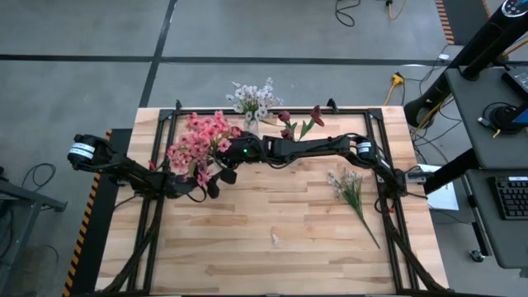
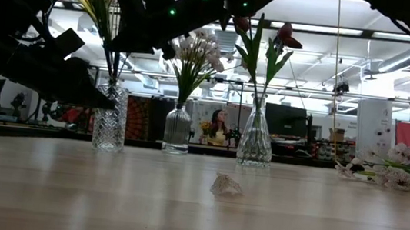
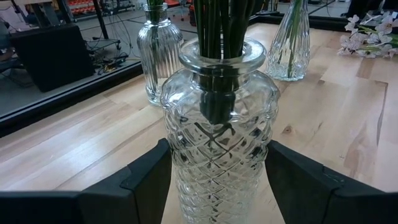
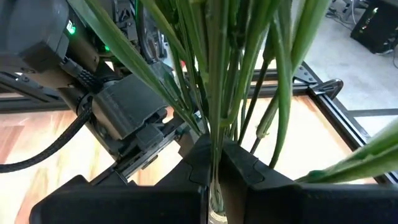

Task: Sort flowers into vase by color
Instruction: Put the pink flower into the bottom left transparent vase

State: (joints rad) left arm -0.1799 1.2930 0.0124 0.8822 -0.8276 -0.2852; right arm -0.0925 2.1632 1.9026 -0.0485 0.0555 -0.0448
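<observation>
Three glass vases stand at the table's far side. A diamond-cut vase (image 3: 219, 124) holds pink flowers (image 1: 198, 142), a ribbed vase (image 2: 177, 131) holds white flowers (image 1: 254, 99), and a flared vase (image 2: 255, 140) holds dark red blooms (image 1: 301, 122). My left gripper (image 3: 219, 186) has the diamond-cut vase between its fingers. My right gripper (image 4: 214, 165) reaches over from the right, above that vase, shut on a green stalk among the pink flowers' stalks. A white-lilac stem (image 1: 353, 191) lies flat on the table at the right. My left gripper holds the diamond-cut vase by its upper body, one finger on each side wall. The fingers come nearly level from the table's left. The vase stands upright on the table. My right gripper pinches one thin green stalk (image 4: 215, 146) between its two fingers, well below the blossoms. The fingers come from the table's right, slanting slightly down, and lie across the stalk. The stalk stands upright among the others, its lower end running down toward the vase mouth (image 4: 216, 216).
A small pale scrap (image 1: 275, 239) lies on the bare wood toward the near edge. A black metal frame (image 1: 379, 115) borders the table. The near half of the tabletop (image 1: 272, 264) holds nothing else but the lower end of the white-lilac stem.
</observation>
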